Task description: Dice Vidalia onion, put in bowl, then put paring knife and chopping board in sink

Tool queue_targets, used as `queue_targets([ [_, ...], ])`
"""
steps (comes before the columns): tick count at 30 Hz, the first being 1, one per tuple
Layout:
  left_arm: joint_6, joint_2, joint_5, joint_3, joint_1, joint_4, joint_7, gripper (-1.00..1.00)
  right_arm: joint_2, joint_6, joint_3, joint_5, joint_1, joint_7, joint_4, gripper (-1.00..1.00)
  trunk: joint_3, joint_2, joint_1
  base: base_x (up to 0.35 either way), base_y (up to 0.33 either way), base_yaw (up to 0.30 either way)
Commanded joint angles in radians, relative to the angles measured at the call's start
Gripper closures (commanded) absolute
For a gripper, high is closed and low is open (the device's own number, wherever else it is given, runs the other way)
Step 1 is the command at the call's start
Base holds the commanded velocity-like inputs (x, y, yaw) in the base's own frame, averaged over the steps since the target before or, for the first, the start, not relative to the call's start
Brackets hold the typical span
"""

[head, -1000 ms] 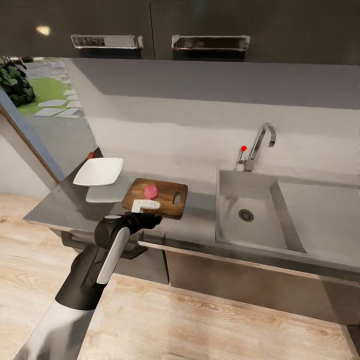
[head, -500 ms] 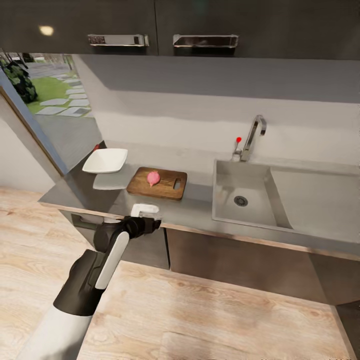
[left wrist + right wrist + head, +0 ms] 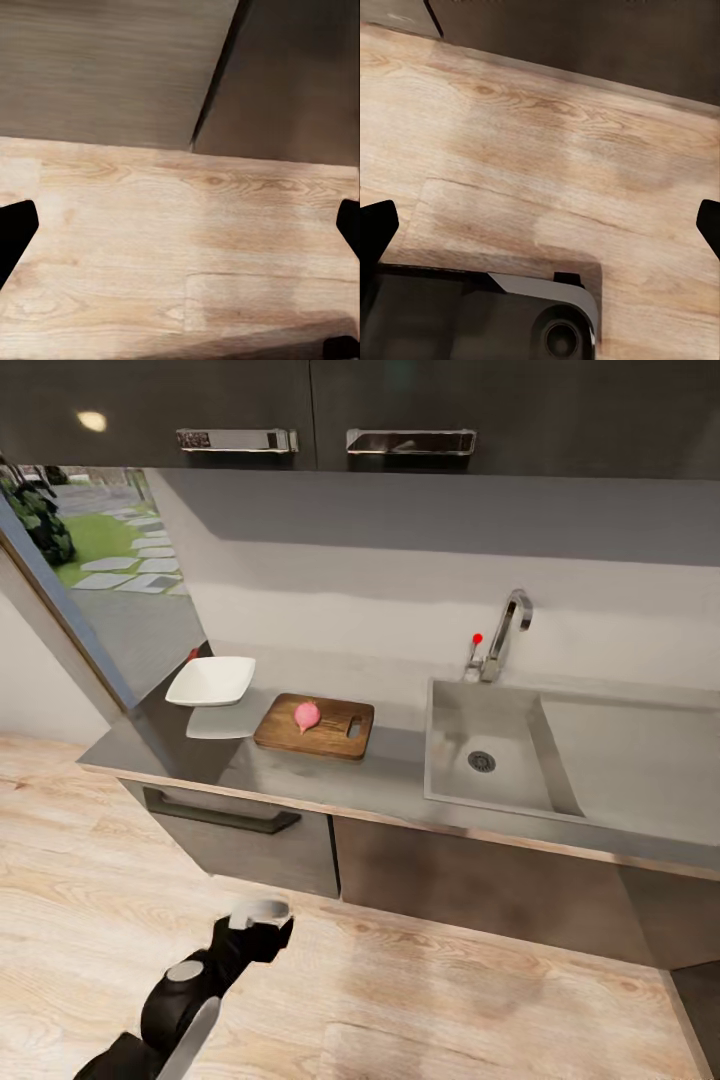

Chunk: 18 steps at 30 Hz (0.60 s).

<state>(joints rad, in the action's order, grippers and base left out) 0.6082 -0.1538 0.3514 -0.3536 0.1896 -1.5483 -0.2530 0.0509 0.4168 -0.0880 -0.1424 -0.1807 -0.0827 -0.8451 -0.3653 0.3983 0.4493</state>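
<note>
Onion (image 3: pixel 306 715) sits on the chopping board (image 3: pixel 335 736), near the board's middle, toward the end away from the slot handle. So it's out of the sink (image 3: pixel 500 745) already; sink basin looks empty apart from the drain. Board lies flat on the countertop (image 3: pixel 390 780), long axis running roughly along the counter edge, slot end pointing toward the sink. Bowl (image 3: pixel 211 681) is just beside the board on the far-left side, near the counter's corner, apart from the board. A small red thing shows at the counter edge behind the bowl; could be the knife handle, too small to tell. No knife clearly seen on the board.

Left gripper (image 3: pixel 262 925) is low, hanging over the wooden floor (image 3: pixel 450 1000) in front of the cabinet (image 3: pixel 240 840), below counter level and well apart from the board. In the left wrist view the dark fingertips (image 3: pixel 16 229) sit at the far edges with floor between them, so the fingers are spread and hold nothing. The right wrist view looks the same: fingertips (image 3: pixel 376 225) wide apart over floor, nothing between, with part of the robot base (image 3: pixel 487 315) below.

Key relation: onion and board lie up and forward from the left gripper, slightly to its right. I'd say the next step is dicing, which needs the knife found first; left arm seems nearer the bowl end.
</note>
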Motion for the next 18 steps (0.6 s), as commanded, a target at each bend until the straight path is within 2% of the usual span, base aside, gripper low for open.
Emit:
queue_targets([
  [1,-0.052,-0.019,0.010,-0.022,-0.042,-0.002,-0.010,-1.00,0.003,0.002,-0.007,-0.008,0.000,-0.008,-0.002,-1.00,-0.001,0.002,0.001,0.000,0.000,0.000],
  [4,-0.216,-0.076,0.009,-0.046,-0.154,-0.002,-0.011,-1.00,0.005,0.002,-0.007,-0.007,0.000,-0.008,-0.002,-1.00,-0.001,0.002,0.001,0.000,0.000,0.000],
  [5,-0.241,-0.087,0.010,-0.048,-0.169,-0.002,-0.011,-1.00,0.005,0.002,-0.007,-0.006,0.000,-0.008,-0.002,-1.00,-0.001,0.002,0.001,0.000,0.000,0.000],
  [6,-0.332,-0.128,0.010,-0.058,-0.228,-0.003,-0.011,-1.00,0.006,0.002,-0.007,-0.005,0.000,-0.008,-0.003,-1.00,-0.001,0.002,0.001,0.000,0.000,0.000],
  [7,-0.353,-0.136,0.010,-0.064,-0.244,-0.003,-0.011,-1.00,0.006,0.002,-0.007,-0.005,0.000,-0.007,-0.004,-1.00,-0.001,0.002,0.001,0.000,0.000,0.000],
  [8,-0.428,-0.154,0.010,-0.086,-0.301,-0.003,-0.012,-1.00,0.006,0.002,-0.007,-0.005,0.000,-0.007,-0.008,-1.00,-0.001,0.002,0.001,0.000,0.000,0.000],
  [10,-0.533,-0.169,0.009,-0.106,-0.374,-0.003,-0.014,-1.00,0.007,0.001,-0.007,-0.005,0.000,-0.006,-0.013,-1.00,-0.001,0.002,0.001,0.000,0.000,0.000],
  [11,-0.562,-0.173,0.009,-0.109,-0.393,-0.004,-0.015,-1.00,0.007,0.001,-0.007,-0.005,0.000,-0.006,-0.014,-1.00,-0.001,0.002,0.001,0.000,0.000,0.000],
  [13,-0.678,-0.187,0.006,-0.116,-0.473,-0.003,-0.016,-1.00,0.007,0.001,-0.007,-0.005,0.000,-0.005,-0.016,-1.00,-0.001,0.002,0.001,0.000,0.000,0.000],
  [15,-0.739,-0.196,0.002,-0.116,-0.521,0.000,-0.017,-1.00,0.007,0.001,-0.007,-0.005,-0.001,-0.004,-0.018,-1.00,-0.001,0.002,0.001,0.000,0.000,0.000],
  [18,-0.780,-0.205,0.000,-0.111,-0.555,0.020,-0.017,-1.00,0.008,0.001,-0.007,-0.005,0.000,-0.004,-0.019,-1.00,-0.001,0.002,0.001,0.000,0.000,0.000],
])
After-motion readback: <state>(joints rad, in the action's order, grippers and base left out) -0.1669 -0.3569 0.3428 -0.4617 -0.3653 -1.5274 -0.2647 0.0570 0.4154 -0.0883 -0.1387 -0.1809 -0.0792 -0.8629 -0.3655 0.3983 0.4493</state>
